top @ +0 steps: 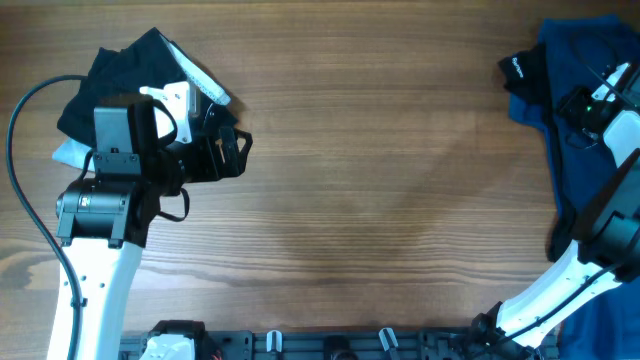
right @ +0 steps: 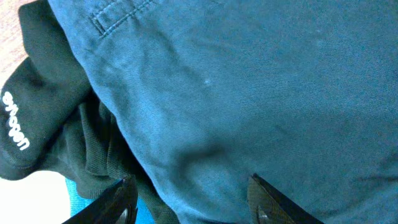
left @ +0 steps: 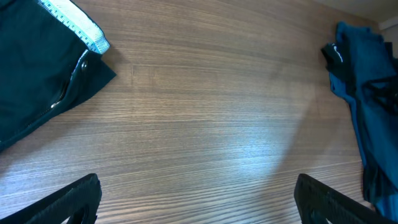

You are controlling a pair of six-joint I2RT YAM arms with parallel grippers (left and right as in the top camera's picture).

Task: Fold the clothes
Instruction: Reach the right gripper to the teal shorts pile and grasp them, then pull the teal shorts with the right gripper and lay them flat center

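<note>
**Risk of a two-garment grab at the right edge**

Nearest your right wrist lens, the right end effector (right: 189, 190) has its fingers about half open with nothing clamped between them. It sits low over the dark blue clothes (right: 261, 93); you cannot tell whether the tips touch the cloth. Just beyond the finger on the logo side, folds of the black top (right: 43, 106) tuck under the blue fabric. If you close there, you may pinch both layers and drag the black top along when you pull the clothes toward the middle. The cloth is also bunched, so a pinch in mid-panel rather than at a hem or waistband would likely lift a wad that will not spread flat.

This close view best shows you the overlap, the stitched seams and the white logo (right: 15, 121). From overhead the heap reads as one blue-and-black mass at the far right edge of the surface (left: 205, 112).

In the left wrist view, the left end effector (left: 198, 186) is wide open and likewise empty over bare wood. The black bundle (left: 31, 68) lies beside it, and the clothes are well apart at the far right. Only the overhead view shows you both arms at once, with the whole middle of the surface between them.
</note>
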